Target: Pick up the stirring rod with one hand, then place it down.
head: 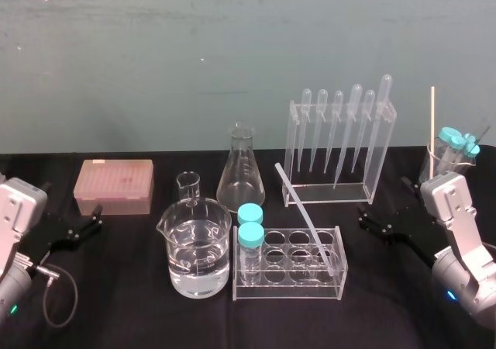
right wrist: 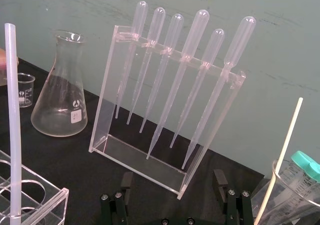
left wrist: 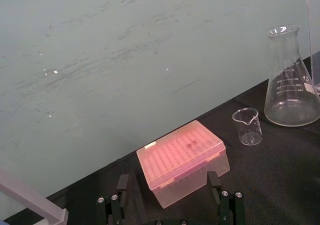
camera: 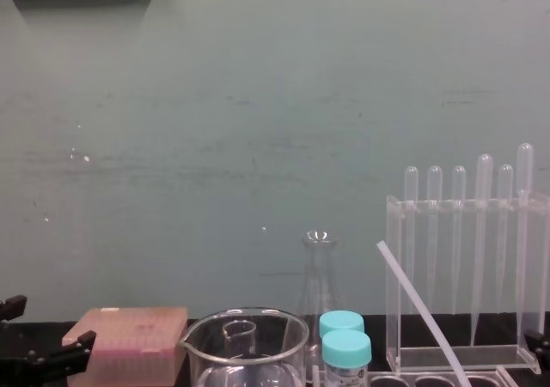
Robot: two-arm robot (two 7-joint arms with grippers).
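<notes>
My left gripper [head: 96, 216] and right gripper [head: 362, 217] have black angular fingers [left wrist: 120, 195] with small silver screws [left wrist: 224, 193], pale grey housings [head: 22, 202] behind them (a grey cable [head: 46, 271] trails the left).

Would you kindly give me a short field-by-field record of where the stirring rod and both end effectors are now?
stirring rod: leaning tilted, lower end in a slot of the clear test tube rack; not held
left end effector: open, at the table's left side, near the pink tip box
right end effector: open, right of the rack, in front of the pipette stand
task stage: pick-up not yet begun
</notes>
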